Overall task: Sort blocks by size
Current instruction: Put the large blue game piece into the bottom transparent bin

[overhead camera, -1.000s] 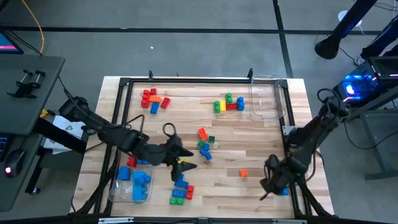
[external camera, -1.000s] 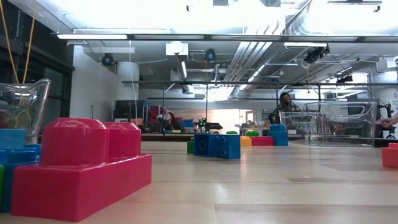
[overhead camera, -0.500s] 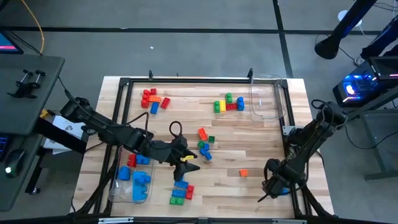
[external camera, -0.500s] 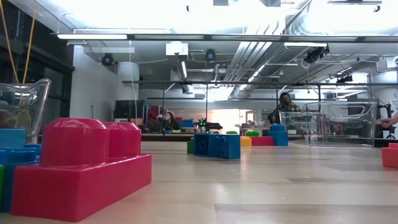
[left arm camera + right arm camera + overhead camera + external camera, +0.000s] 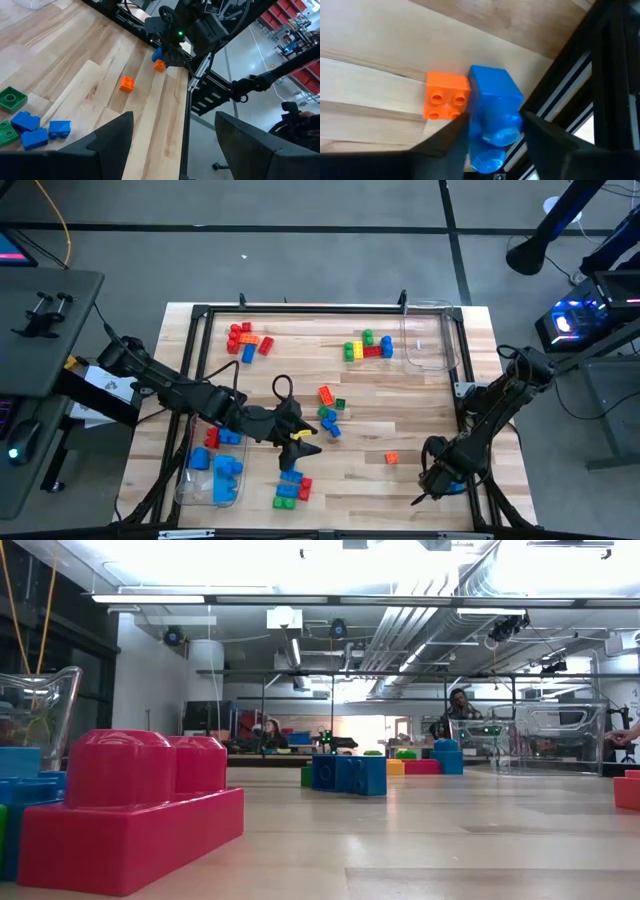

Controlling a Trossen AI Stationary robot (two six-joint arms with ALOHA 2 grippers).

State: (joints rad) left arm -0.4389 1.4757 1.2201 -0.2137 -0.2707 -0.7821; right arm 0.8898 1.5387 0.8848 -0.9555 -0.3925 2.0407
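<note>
- In the high view the right arm covers its own gripper (image 5: 437,477) at the table's near right corner, so we see only a sliver of blue there.
- The right wrist view shows more: a blue block (image 5: 492,120) stands between the two dark fingers (image 5: 445,142), its long axis running along them, with the far end clear of the tips.
- Both fingers sit at the block's sides and seem to touch it; we cannot tell for certain that they are clamped.
- An orange block (image 5: 445,96) lies just beside the blue one, touching or nearly so, outside the jaws, studs facing the camera.
- Both blocks rest at the table (image 5: 380,60) edge, next to the black frame rail (image 5: 570,90).
- The left gripper (image 5: 300,442) hangs over the middle of the table with its fingers apart and nothing between them; a yellow patch shows at its tip.
- Other blocks lie in loose groups: red and orange (image 5: 245,340) at the far left, green, yellow, red and blue (image 5: 368,348) at the far middle, a mixed cluster (image 5: 328,412) at the centre, and more (image 5: 292,486) near the front edge.
- A single small orange block (image 5: 391,458) lies apart, right of centre.
- A tub (image 5: 212,470) at the near left holds blue and red blocks; another tub (image 5: 428,340) stands at the far right.
- In the low view a big red block (image 5: 130,810) fills the left foreground.
</note>
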